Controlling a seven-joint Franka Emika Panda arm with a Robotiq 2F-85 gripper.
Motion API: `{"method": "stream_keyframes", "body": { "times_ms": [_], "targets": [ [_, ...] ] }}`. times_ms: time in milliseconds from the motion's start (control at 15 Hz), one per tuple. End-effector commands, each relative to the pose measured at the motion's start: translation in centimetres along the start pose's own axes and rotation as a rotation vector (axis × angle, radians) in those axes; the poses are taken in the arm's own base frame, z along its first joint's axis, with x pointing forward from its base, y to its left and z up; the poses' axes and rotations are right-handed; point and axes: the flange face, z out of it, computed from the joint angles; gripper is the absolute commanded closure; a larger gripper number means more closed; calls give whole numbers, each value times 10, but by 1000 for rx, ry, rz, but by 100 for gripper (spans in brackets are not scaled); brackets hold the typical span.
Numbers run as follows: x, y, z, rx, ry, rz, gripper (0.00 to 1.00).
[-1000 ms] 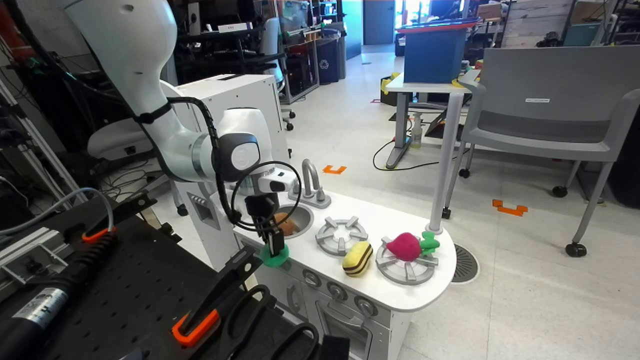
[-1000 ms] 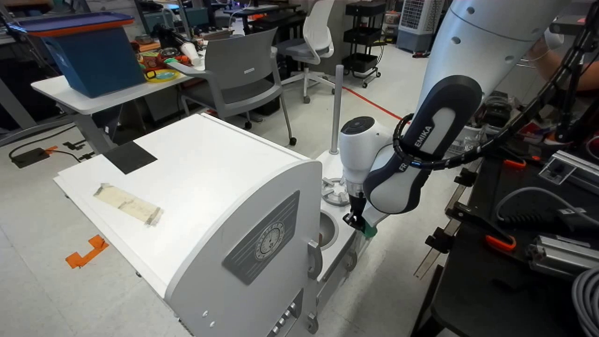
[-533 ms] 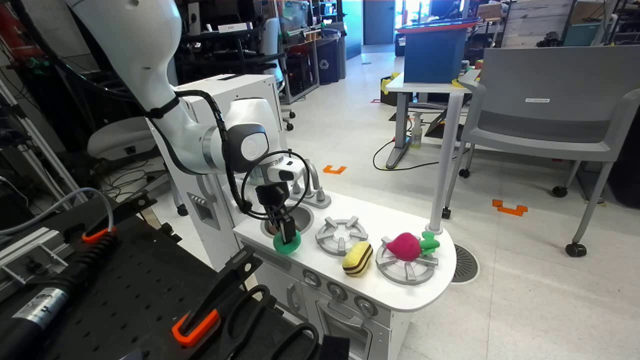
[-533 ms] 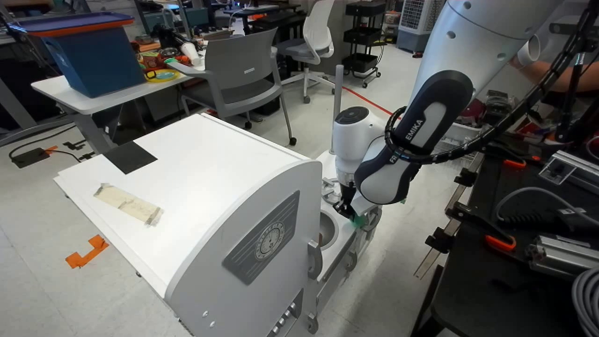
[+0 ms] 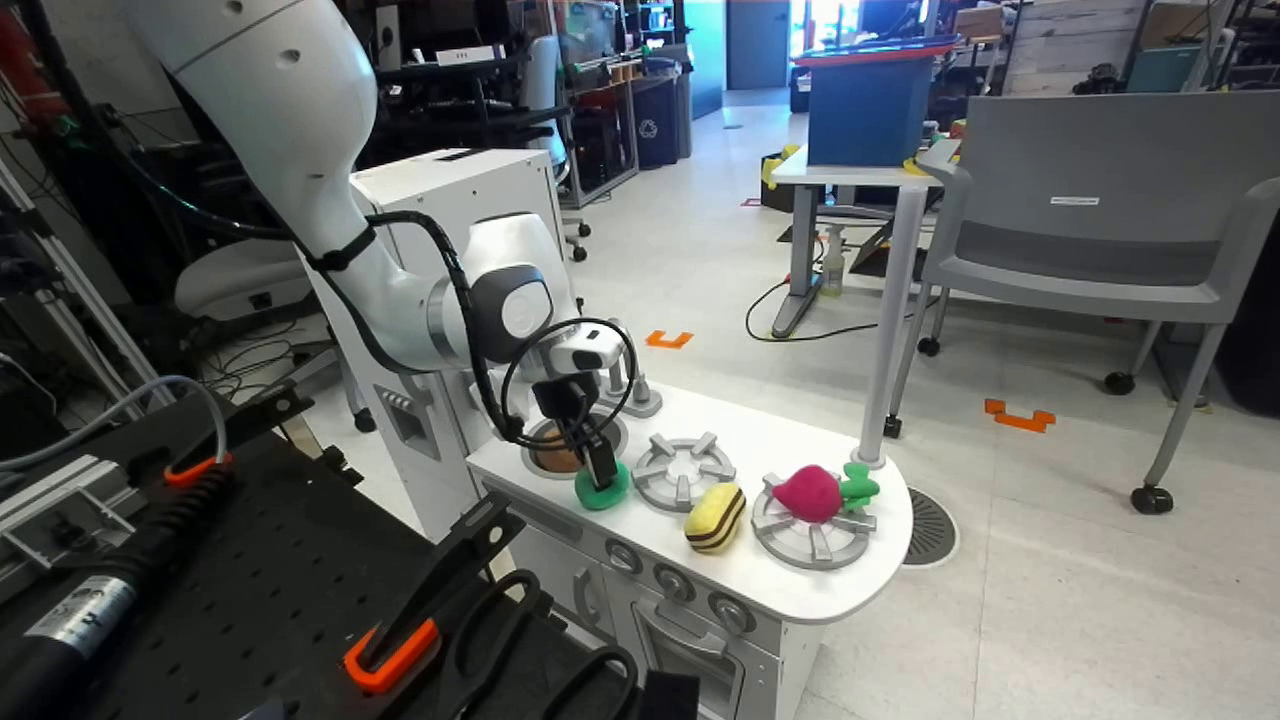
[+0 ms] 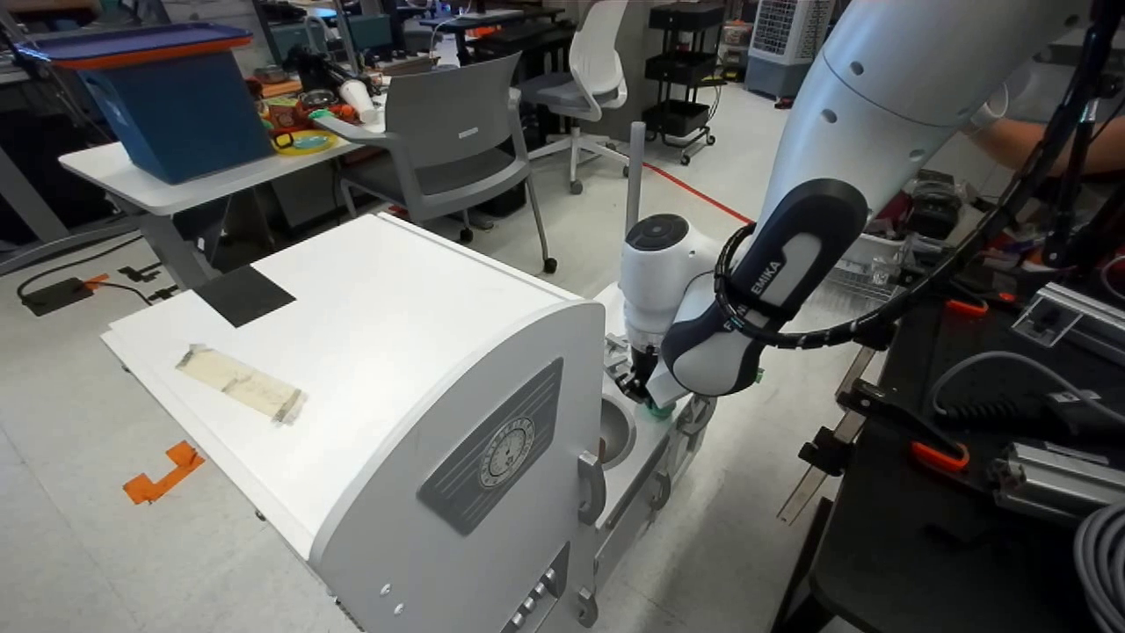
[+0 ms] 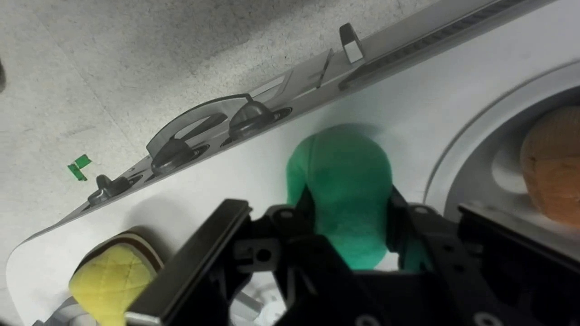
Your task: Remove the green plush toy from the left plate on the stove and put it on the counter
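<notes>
The green plush toy (image 5: 602, 487) is between the fingers of my gripper (image 5: 598, 462), which is partly open and opening. In the wrist view the toy (image 7: 342, 176) bulges out past both fingertips (image 7: 351, 206). It is low over the white counter (image 5: 770, 430), near the front edge, between the sink and the left plate (image 5: 683, 472). A faint shadow lies beside it; I cannot tell if it touches the counter. The toy also shows, partly hidden by the arm, in an exterior view (image 6: 659, 411). The left plate, a grey ring with spokes on the stove, holds nothing.
A yellow striped plush (image 5: 716, 517) lies by the left plate's front. A pink-red plush (image 5: 808, 494) sits on the right plate (image 5: 815, 550). The sink (image 5: 612, 432) holds an orange-brown item (image 7: 559, 167). A faucet (image 5: 640, 398) and a grey post (image 5: 890, 330) stand up.
My gripper has carried the green toy from in front of the sink, over the counter's front edge and along toward the left plate. The other toys have not moved.
</notes>
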Motion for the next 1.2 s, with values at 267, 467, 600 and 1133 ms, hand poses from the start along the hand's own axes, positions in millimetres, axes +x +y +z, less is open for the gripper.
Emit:
{"method": "stream_keyframes", "body": {
  "times_ms": [267,467,600,1133],
  "targets": [
    [0,1,-6,-68,-106,11,8],
    [-3,7,-27,-96,-149,1,0],
    [-17,20,-46,-138,-257,-52,0],
    [-35,40,-55,-203,-357,-106,0]
  ]
}}
